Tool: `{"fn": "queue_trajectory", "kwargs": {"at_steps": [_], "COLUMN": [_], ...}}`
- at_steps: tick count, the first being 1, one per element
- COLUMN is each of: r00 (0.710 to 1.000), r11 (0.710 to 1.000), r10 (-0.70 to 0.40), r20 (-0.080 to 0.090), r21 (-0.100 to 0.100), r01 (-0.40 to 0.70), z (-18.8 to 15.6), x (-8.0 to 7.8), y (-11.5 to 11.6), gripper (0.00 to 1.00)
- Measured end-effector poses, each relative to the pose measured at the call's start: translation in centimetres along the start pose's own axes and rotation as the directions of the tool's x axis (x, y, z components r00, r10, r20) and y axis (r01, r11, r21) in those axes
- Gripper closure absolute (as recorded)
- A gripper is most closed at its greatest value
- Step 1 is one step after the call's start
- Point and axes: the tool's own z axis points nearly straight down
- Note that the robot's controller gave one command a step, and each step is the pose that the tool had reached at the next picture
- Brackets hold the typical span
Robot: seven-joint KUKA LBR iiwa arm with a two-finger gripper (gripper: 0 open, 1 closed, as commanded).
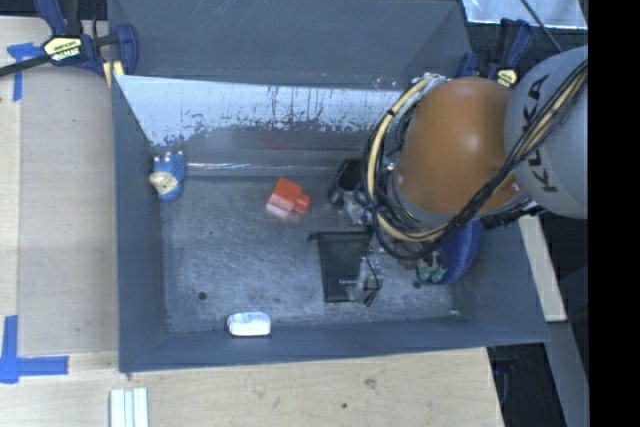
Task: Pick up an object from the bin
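While the end effector (343, 275) hangs low over the bin floor, right of centre, nothing shows in its grip; whether it is open or closed I cannot tell. Pick judged not yet done. Candidates all lie loose on the floor: red block (288, 198) nearest, just to its far left; white oval piece (249, 324) by the near wall; blue-and-yellow piece (166, 175) in the far left corner. Grey bin (138, 255): floor scuffed, far wall streaked white. Pale worktop (60, 215) at left, dark ground beyond.

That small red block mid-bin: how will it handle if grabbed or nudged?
The red block looks boxy and flat-faced, so it probably slides rather than rolls. Small and seemingly solid, it is likely light and stiff.
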Motion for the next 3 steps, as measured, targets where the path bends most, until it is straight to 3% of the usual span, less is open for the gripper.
{"fn": "queue_trajectory", "kwargs": {"at_steps": [1, 2, 3], "r00": [0.989, 0.989, 0.997], "r11": [0.989, 0.989, 0.997], "r10": [-0.150, -0.149, -0.078], "r20": [-0.001, 0.003, 0.011], "r21": [0.001, 0.001, 0.002], "r01": [0.150, 0.149, 0.078], "z": [10.3, 9.9, -2.3], "x": [-5.9, -6.0, -7.6], "y": [-3.2, -3.1, -4.4], "gripper": [0.00, 1.00, 1.00]}}
